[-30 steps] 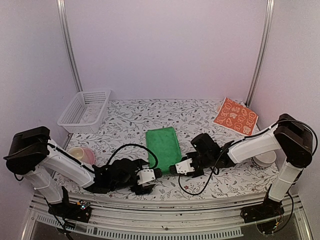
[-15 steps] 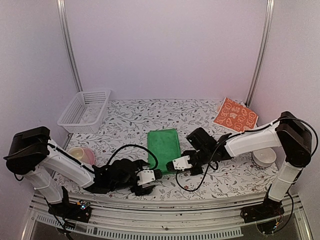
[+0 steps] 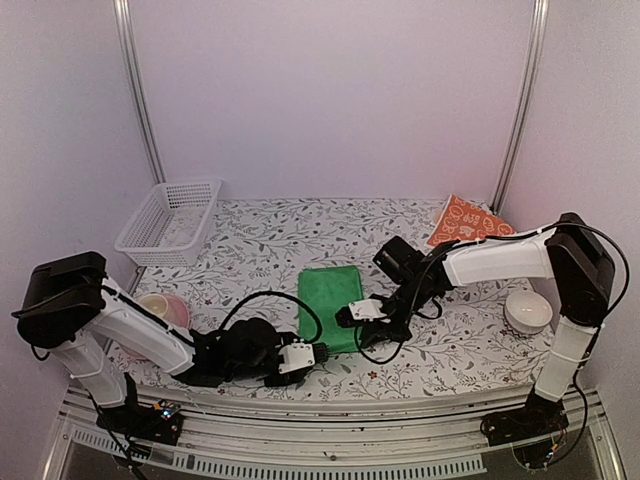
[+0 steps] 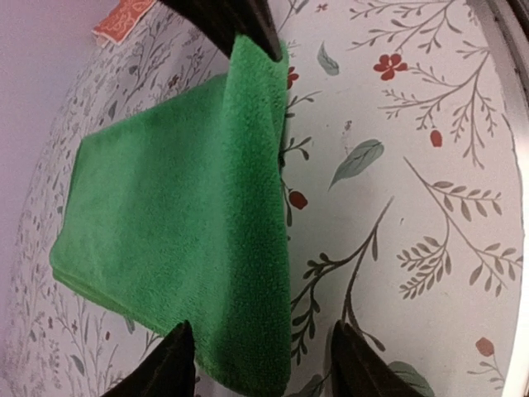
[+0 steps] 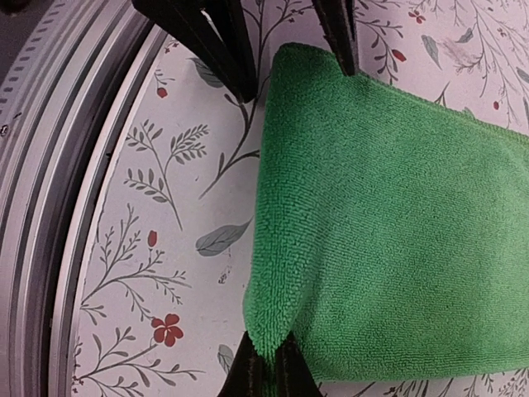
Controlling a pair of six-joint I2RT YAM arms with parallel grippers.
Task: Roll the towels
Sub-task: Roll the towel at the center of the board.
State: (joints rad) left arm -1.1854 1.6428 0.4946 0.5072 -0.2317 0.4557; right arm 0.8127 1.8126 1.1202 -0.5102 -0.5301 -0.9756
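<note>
Your green towel (image 3: pixel 330 300): folded, mid-table, near edge raised, curling over. Your orange-red leaf-print towel (image 3: pixel 468 222): far right corner.

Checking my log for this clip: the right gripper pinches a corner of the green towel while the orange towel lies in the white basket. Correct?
Not in the white basket. The right gripper pinches a corner of the green towel while the orange towel lies on the table, far right, as the top external view shows.
</note>
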